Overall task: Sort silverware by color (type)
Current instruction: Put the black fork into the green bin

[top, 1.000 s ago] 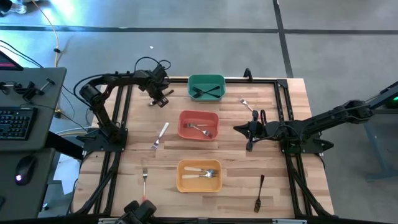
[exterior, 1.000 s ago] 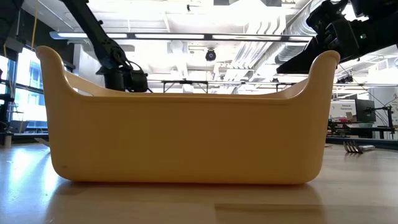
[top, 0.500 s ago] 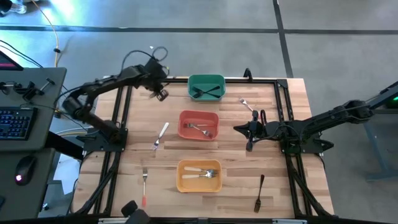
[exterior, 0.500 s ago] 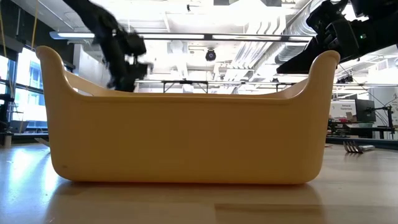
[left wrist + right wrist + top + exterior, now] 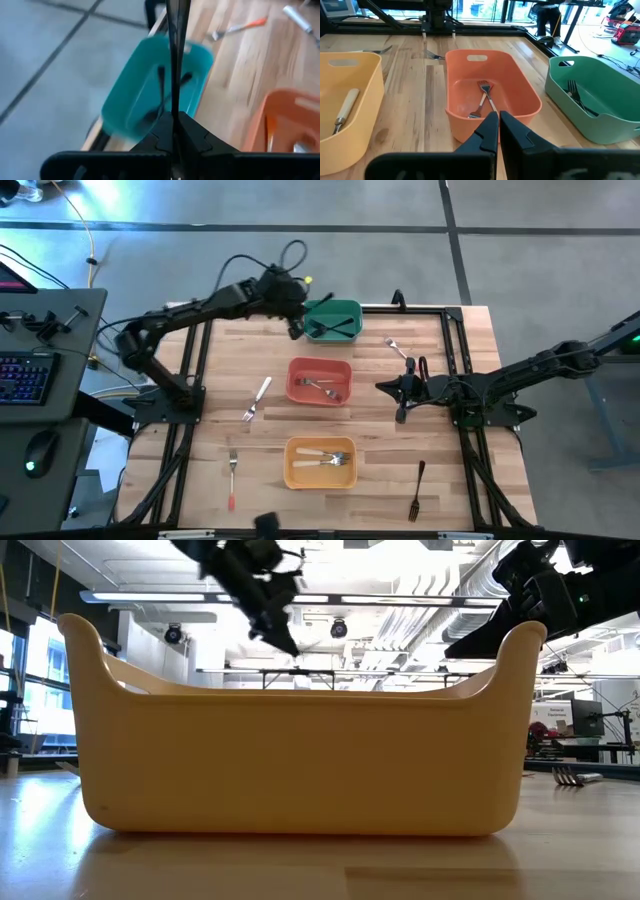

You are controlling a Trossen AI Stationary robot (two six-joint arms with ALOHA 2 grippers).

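My left gripper (image 5: 296, 326) hangs above the left end of the green bin (image 5: 345, 308), shut on a thin dark utensil (image 5: 175, 55). Two dark forks (image 5: 330, 329) lie in that bin. My right gripper (image 5: 384, 388) waits shut, right of the red bin (image 5: 296, 380), which holds a fork (image 5: 487, 97). White-handled pieces (image 5: 322, 459) lie in the yellow bin (image 5: 292, 470). On the table lie a white-handled piece (image 5: 258, 396), an orange-handled fork (image 5: 232, 478), a dark fork (image 5: 417, 490) and an orange-handled fork (image 5: 397, 346). My left gripper pinches the dark utensil between its two fingers at one end (image 5: 174, 102); which end, I cannot tell. The utensil runs straight on ahead of the fingers, along their line. The fingers slant downward toward the green bin. The utensil (image 5: 283, 638) is lifted clear of table and bin.
The three bins stand in a row down the table's middle, green farthest, yellow nearest. The yellow bin (image 5: 300, 760) fills the low view. Black frame rails (image 5: 190, 380) run along the table's left and right sides. Bare wood lies between bins and rails.
My left gripper has risen from the table's far left corner and swung toward the right, up to the green bin's left end, carrying the dark utensil clear of the table. It has tipped from pointing steeply down to a shallower slant.
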